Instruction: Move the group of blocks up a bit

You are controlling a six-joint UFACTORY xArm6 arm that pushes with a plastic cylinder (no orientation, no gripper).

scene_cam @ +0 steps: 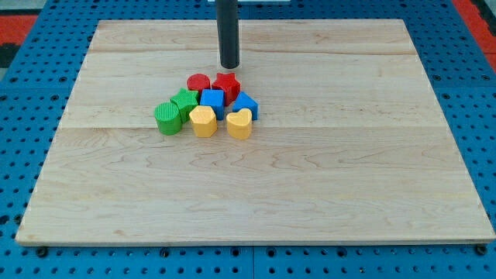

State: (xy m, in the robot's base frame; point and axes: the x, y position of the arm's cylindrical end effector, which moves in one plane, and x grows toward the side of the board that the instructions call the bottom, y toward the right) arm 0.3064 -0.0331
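Note:
Several blocks sit packed together left of the board's middle. A red cylinder [198,82] and a red star-shaped block [227,84] form the group's top edge. Below them are a green star-shaped block [185,101], a blue cube [212,100] and a blue triangular block [246,105]. A green cylinder [167,118] is at the group's left. A yellow hexagonal block [203,121] and a yellow heart [239,124] form the bottom edge. My tip [229,66] is just above the red star-shaped block, a small gap apart from it.
The wooden board [349,155] lies on a blue perforated table [15,155]. The board's top edge is well above the group.

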